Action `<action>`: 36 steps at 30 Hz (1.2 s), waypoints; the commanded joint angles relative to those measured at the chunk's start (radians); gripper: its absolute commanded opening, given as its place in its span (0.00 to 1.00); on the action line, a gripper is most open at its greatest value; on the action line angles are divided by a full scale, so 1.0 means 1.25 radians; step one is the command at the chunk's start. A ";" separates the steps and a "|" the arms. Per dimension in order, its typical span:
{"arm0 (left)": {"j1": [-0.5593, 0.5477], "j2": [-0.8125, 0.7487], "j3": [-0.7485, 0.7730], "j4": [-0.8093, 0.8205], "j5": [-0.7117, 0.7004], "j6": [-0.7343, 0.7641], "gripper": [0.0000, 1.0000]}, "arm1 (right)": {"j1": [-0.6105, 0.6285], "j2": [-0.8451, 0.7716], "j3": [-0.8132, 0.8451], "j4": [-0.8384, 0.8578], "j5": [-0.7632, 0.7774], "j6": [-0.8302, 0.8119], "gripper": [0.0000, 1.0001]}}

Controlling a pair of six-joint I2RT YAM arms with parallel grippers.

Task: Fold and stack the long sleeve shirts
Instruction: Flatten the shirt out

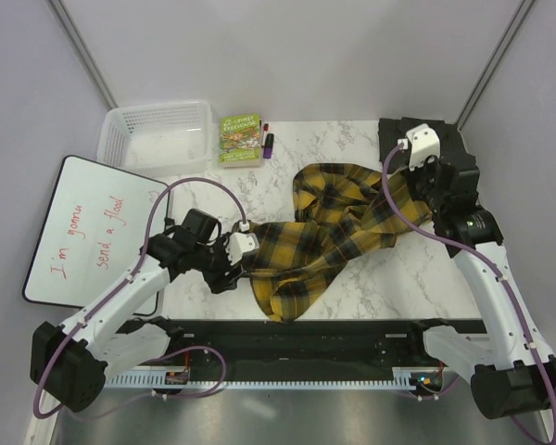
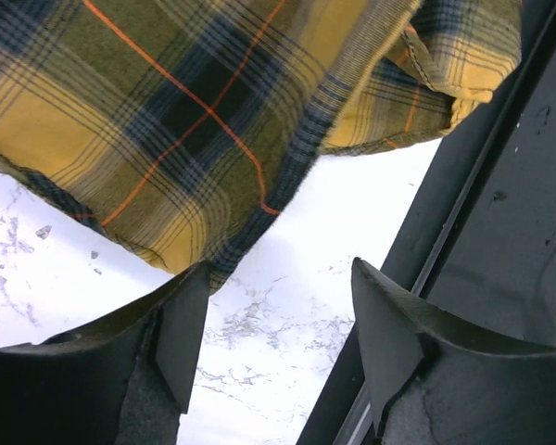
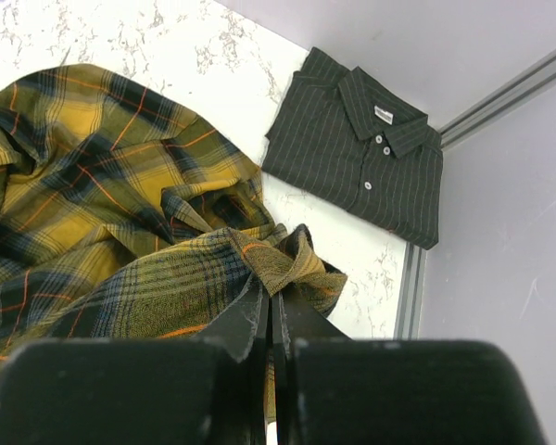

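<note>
Plaid shirt (image 1: 334, 232) lies crumpled and unfolded across the middle of the counter (image 1: 352, 292), running from the left hand over to the right arm. Charcoal shirt (image 3: 352, 148) sits folded flat, collar up, at the far right corner. We read it as the base of the stack, parked aside so the plaid has working room.

Right hand (image 3: 271, 311): fingers together, clamped on a bunched ridge of the plaid shirt, with the cloth puckered where they pinch. We judge it is anchoring or lifting that side for spreading.

Left hand (image 2: 280, 278): fingers well apart, nothing between them but bare marble. The plaid hem lies just beyond the tips. One finger (image 2: 181, 324) looks to meet the hem's edge, but we cannot confirm contact. The hand sits low beside the black rail (image 2: 500, 185), seemingly placed to take the hem.
</note>
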 commanded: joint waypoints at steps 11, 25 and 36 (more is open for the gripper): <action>-0.006 0.016 -0.105 0.237 0.021 0.134 0.70 | -0.001 0.013 0.070 0.011 -0.013 0.030 0.00; -0.005 -0.157 -0.049 0.092 0.069 0.265 0.73 | -0.003 0.025 0.100 0.000 -0.014 0.038 0.00; 0.060 -0.149 -0.026 0.037 0.147 0.343 0.70 | -0.001 0.033 0.112 0.000 -0.009 0.027 0.00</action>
